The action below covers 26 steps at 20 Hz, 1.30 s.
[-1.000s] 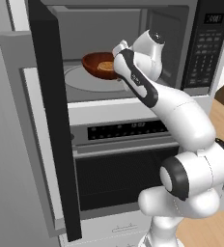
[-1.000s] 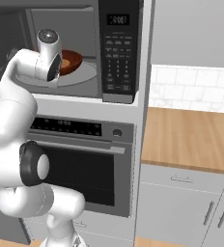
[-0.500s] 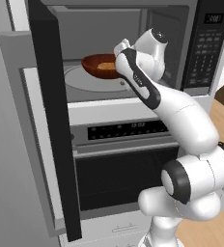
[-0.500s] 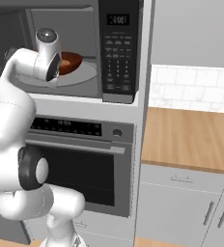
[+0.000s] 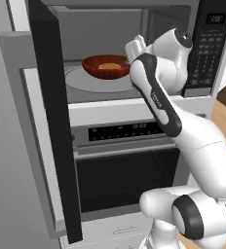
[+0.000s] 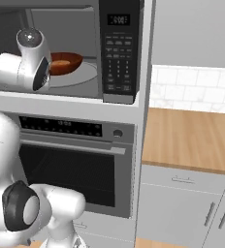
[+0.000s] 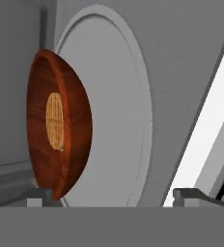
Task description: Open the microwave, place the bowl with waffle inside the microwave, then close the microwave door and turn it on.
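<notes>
And there's the bowl [image 5: 106,67], reddish-brown and glossy, sitting on the round grey turntable [image 5: 85,81] inside the microwave [image 5: 134,44], upright on its base. The waffle [image 5: 109,66] lies flat in the bottom of it, golden with its grid showing. From the hand camera the bowl [image 7: 58,130] appears rolled onto its side, but that is only the camera's tilt; its rim sits just beside one finger tip [image 7: 39,195], and the other finger tip [image 7: 193,195] stands far across on the opposite side. So the fingers [image 7: 114,195] are spread wide apart with nothing between them, the bowl free of any grip. Whether that near tip touches the bowl's wall is too close to call.

Moving outward: the white hand [image 5: 137,48] hangs at the cavity mouth, just to the side of the bowl, left of the keypad column [image 5: 210,46]. In the right base camera the bowl [image 6: 66,62] peeks out past the arm's wrist [image 6: 33,58]. The microwave door [image 5: 51,116] stands swung fully open, well away from the fingers, edge-on to the left base camera. Below the cavity sits the oven [image 6: 75,164] with its dark window, and off to the far side a wooden bench [image 6: 192,140] over grey cabinets [image 6: 187,208].
</notes>
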### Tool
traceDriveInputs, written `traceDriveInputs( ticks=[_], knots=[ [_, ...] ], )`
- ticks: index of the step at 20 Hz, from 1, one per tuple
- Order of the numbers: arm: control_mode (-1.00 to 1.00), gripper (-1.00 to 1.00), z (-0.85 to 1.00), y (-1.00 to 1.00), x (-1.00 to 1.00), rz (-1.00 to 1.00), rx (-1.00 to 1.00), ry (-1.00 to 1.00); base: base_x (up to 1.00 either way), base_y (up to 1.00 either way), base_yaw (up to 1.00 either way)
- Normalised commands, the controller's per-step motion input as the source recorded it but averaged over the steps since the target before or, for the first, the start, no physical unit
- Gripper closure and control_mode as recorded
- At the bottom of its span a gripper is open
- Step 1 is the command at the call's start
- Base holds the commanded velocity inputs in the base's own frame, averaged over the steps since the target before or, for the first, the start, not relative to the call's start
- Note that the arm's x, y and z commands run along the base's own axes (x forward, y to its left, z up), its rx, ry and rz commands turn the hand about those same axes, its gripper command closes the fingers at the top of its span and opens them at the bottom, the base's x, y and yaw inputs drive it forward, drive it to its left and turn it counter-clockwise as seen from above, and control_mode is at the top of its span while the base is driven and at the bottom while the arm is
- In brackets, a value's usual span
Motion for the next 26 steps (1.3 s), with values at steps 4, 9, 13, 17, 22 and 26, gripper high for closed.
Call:
traceDriveInputs(
  ticks=[4,9,13,17,22,26],
  knots=[
    [-1.0,-1.0,0.03,-0.11,-1.0,0.0,-0.05,-0.15,0.0,0.0,0.0],
    [-1.0,-1.0,0.48,-0.22,-1.0,0.0,-0.06,-0.16,0.0,0.0,0.0],
    [-1.0,-1.0,0.27,-0.4,-0.89,0.0,-0.05,-0.13,0.0,0.0,0.0],
    [-1.0,-1.0,0.0,-0.4,-1.0,0.03,-0.12,-0.13,0.0,0.0,0.0],
    [-1.0,-1.0,-0.03,-0.04,-1.0,0.08,-0.22,-0.13,0.0,0.0,0.0],
    [-1.0,-1.0,-0.28,0.4,-0.83,0.0,-0.32,-0.1,0.0,0.0,0.0]
  ],
)
